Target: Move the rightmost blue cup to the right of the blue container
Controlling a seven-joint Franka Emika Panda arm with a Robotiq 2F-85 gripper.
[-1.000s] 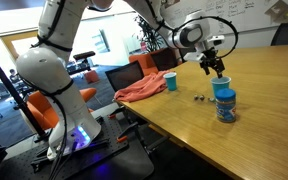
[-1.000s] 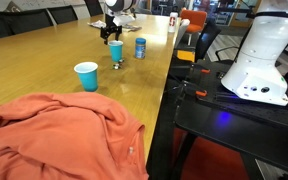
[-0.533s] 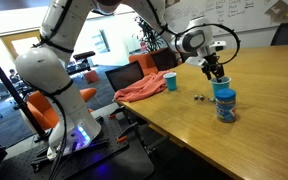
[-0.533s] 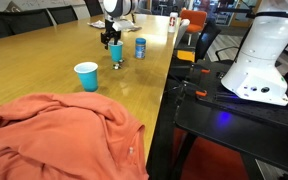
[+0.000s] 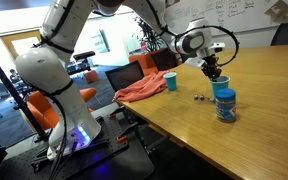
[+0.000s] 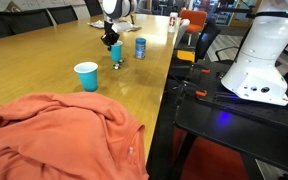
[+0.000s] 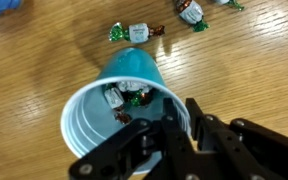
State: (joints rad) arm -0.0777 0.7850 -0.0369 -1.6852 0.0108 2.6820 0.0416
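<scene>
Wrist view has the gripper straddling the cup rim, pinching or not I cannot tell; best clamp the wall firmly and lift upright, keeping the sweets inside.

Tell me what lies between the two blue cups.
A few wrapped candies on the table, between the small cup and the big cup, nearer the big one; seen in an exterior view.

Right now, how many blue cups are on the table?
2. One cup stands near the cloth; the other cup is under the pincer, beside the jar. The cloth could hide more.
</scene>
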